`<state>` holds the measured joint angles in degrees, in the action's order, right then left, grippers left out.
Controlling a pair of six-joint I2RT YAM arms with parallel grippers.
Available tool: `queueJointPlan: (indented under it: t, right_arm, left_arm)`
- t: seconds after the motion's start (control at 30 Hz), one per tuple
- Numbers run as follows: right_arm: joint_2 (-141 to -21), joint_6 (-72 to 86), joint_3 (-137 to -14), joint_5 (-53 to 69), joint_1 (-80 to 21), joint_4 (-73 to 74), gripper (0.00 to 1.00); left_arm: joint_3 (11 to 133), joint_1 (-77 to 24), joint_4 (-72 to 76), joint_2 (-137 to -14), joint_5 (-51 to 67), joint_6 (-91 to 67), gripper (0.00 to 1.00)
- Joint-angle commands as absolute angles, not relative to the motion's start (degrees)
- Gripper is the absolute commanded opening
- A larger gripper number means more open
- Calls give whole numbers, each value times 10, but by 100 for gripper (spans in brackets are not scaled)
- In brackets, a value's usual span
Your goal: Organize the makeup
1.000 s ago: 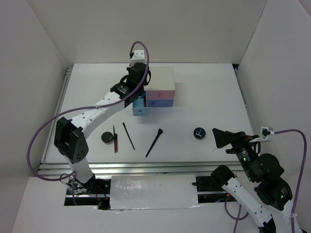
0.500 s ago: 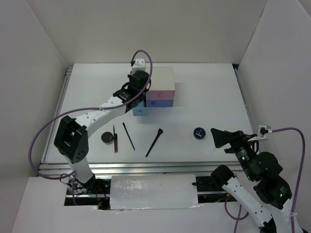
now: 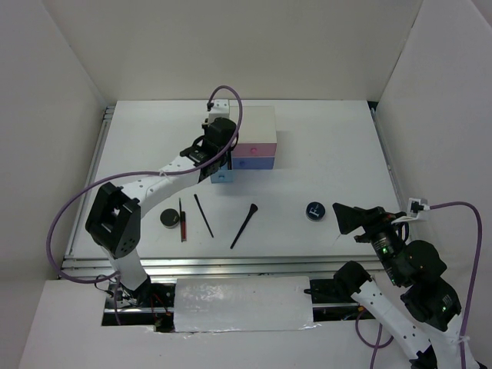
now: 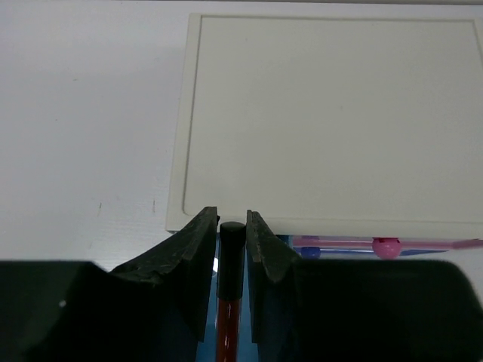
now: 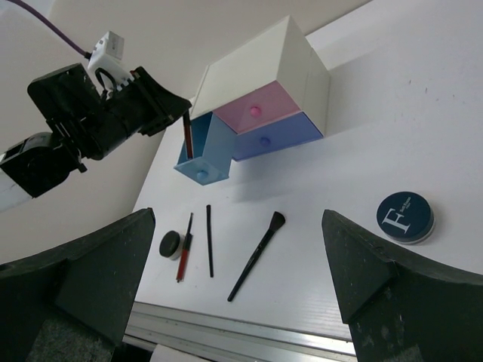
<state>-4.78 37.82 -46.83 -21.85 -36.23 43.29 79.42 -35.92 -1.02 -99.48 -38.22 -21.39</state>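
My left gripper (image 3: 217,156) is opening to let go of a red-brown lipstick-like tube with a black cap (image 4: 231,253). The tube is upright over the open blue drawer (image 5: 204,154) of the white box (image 3: 255,124). In the right wrist view the tube (image 5: 187,137) dips into that drawer. On the table lie a black compact (image 3: 169,218), another red-brown tube (image 3: 183,223), a thin black pencil (image 3: 204,215), a flared black brush (image 3: 244,225) and a second compact (image 3: 314,211). My right gripper (image 3: 346,217) is open and empty, just right of that compact.
The white box has a shut pink drawer (image 5: 253,109) and a shut blue-violet drawer (image 5: 268,139) beside the open one. White walls stand on three sides. A metal rail (image 3: 231,265) runs along the near table edge.
My left gripper has come a little nearer and lower with the tube, over the open blue drawer. The right arm has barely moved.
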Motion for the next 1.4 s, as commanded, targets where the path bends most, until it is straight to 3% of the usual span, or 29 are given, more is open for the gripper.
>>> queueJointPlan:
  t: [0.0, 0.03, 0.17, 0.2, 0.27, 0.43, 0.53, 0.7, 0.93, 1.37]
  right_arm:
    - [-57, 376, -467, -218, -365, 408, 100]
    - [-59, 376, -467, -217, -365, 408, 100]
    - [-58, 376, -468, -217, -364, 408, 100]
    - [-59, 375, -468, -218, -365, 408, 100]
    - [-60, 375, -468, -217, -365, 407, 100]
    - [-65, 375, -454, -207, -365, 396, 100]
    - [-75, 376, -443, -193, -364, 382, 100]
    - [-85, 376, -425, -167, -364, 349, 100]
    - [-98, 381, -401, -113, -364, 316, 100]
    - [-107, 376, -387, -111, -365, 309, 99]
  left_arm:
    - [801, -357, 13, -984, -381, -228, 37]
    - [801, -357, 11, -978, -377, -228, 43]
    - [794, -358, 11, -951, -373, -232, 87]
    - [793, -358, 9, -938, -374, -234, 94]
    - [797, -358, 2, -926, -381, -240, 97]
    - [834, -358, -100, -887, -431, -296, 96]
    - [843, -358, -253, -865, -461, -372, 95]
    - [750, -358, -353, -771, -437, -520, 90]
    - [550, -372, -343, -695, -359, -575, 59]
    - [369, -374, -273, -722, -326, -608, 58]
